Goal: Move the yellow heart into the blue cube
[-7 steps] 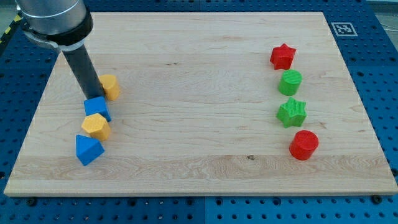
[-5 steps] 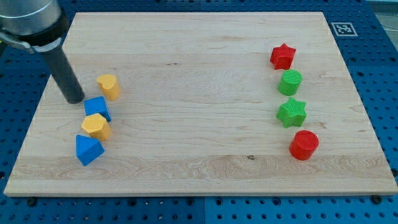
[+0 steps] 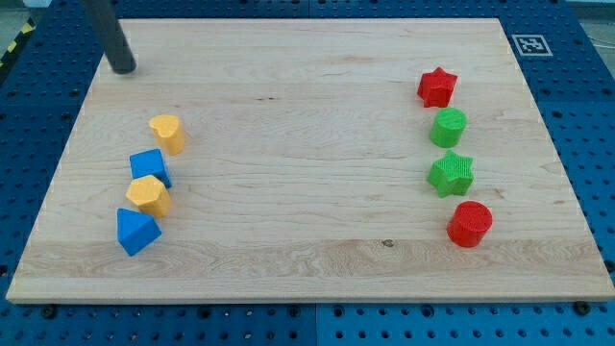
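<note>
The yellow heart lies at the board's left side. The blue cube sits just below and left of it, a small gap between them. My tip is near the board's top left corner, well above and left of the heart, touching no block. A yellow hexagonal block touches the blue cube from below.
A second blue block, shape unclear, lies below the yellow hexagon. At the view's right stand a red star, a green cylinder, a green star and a red cylinder. The wooden board lies on a blue pegboard.
My tip has moved from beside the blue cube and heart up toward the board's top left corner. No block has visibly moved.
</note>
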